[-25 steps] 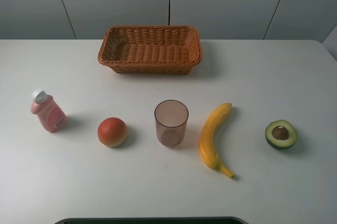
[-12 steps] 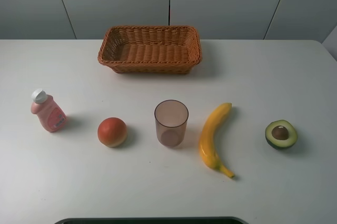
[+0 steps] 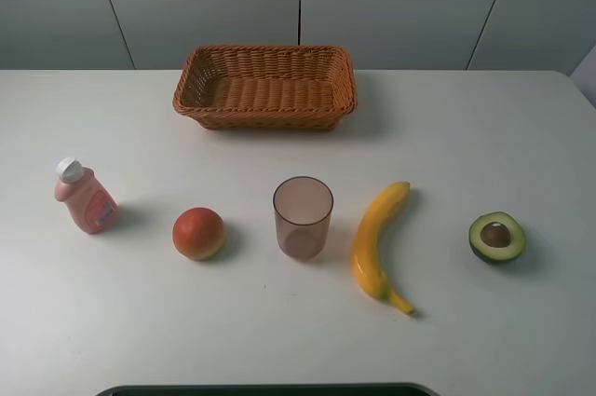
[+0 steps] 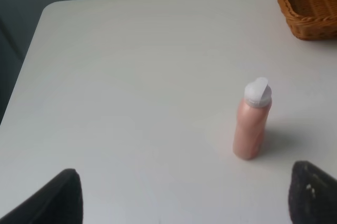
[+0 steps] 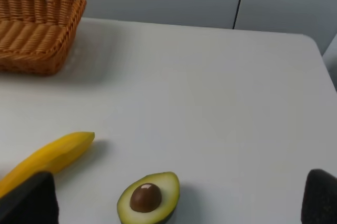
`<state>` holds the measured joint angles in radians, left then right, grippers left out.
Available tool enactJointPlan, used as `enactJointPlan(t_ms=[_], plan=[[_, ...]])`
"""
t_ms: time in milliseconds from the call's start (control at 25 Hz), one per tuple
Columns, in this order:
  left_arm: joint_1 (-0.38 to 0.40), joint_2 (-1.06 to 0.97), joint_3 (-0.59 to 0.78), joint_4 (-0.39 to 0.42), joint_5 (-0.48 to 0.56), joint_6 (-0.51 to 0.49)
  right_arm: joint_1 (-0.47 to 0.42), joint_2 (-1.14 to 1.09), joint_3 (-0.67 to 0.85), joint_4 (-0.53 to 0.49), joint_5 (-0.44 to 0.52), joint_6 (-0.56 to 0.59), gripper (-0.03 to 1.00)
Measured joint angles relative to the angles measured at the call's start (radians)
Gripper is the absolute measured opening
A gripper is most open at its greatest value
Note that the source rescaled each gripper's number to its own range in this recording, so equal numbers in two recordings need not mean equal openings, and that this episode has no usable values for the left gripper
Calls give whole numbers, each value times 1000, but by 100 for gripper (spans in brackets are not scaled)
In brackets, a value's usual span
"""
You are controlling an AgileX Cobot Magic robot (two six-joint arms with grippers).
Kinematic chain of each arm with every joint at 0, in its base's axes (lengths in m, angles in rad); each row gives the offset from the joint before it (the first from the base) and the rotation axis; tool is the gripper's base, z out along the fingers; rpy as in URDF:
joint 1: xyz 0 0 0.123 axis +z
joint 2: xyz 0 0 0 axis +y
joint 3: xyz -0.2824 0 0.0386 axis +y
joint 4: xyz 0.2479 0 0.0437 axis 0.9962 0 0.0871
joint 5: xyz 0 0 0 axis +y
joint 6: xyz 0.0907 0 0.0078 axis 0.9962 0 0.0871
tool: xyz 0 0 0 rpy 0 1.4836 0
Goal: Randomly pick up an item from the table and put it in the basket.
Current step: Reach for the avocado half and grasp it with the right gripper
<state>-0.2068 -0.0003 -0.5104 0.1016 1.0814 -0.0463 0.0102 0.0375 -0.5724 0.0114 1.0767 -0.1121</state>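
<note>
The halved avocado (image 3: 497, 237) lies cut side up, brown pit showing, at the right of the white table (image 3: 466, 135). It also shows in the right wrist view (image 5: 149, 198), between and just ahead of my right gripper's (image 5: 174, 205) two dark fingertips (image 5: 26, 200), which stand wide apart and hold nothing. The brown wicker basket (image 3: 264, 88) stands empty at the back centre; part of it shows in the right wrist view (image 5: 31, 37). My left gripper (image 4: 184, 203) is open and empty, behind a pink bottle (image 4: 252, 120). Neither gripper shows in the exterior high view.
In a row along the table's front stand a pink bottle (image 3: 85, 197) with a white cap, a round orange-red fruit (image 3: 198, 233), a translucent brown cup (image 3: 303, 217) and a long yellow banana (image 3: 378, 244). A dark edge (image 3: 261, 389) runs along the bottom.
</note>
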Motion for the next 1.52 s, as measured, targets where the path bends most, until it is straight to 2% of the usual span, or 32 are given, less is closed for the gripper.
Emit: enactJointPlan(t_ms=[280,600,840,1000,1280,1520], plan=[[0,0,0,0,0,0,0,296,-162,-42,-91,-7,100],[0,0,0,0,0,0,0,816,-354,8,-50,-9,100],[0,0,0,0,0,0,0,1174,-359,29,-33,-11,100],[0,0,0,0,0,0,0,1347,-359,44,-61,-13,100],[0,0,0,0,0,0,0,1487,-263,79,-223,-13,100],[0,0,0,0,0,0,0,1538,-178,107,-315,-6,100]])
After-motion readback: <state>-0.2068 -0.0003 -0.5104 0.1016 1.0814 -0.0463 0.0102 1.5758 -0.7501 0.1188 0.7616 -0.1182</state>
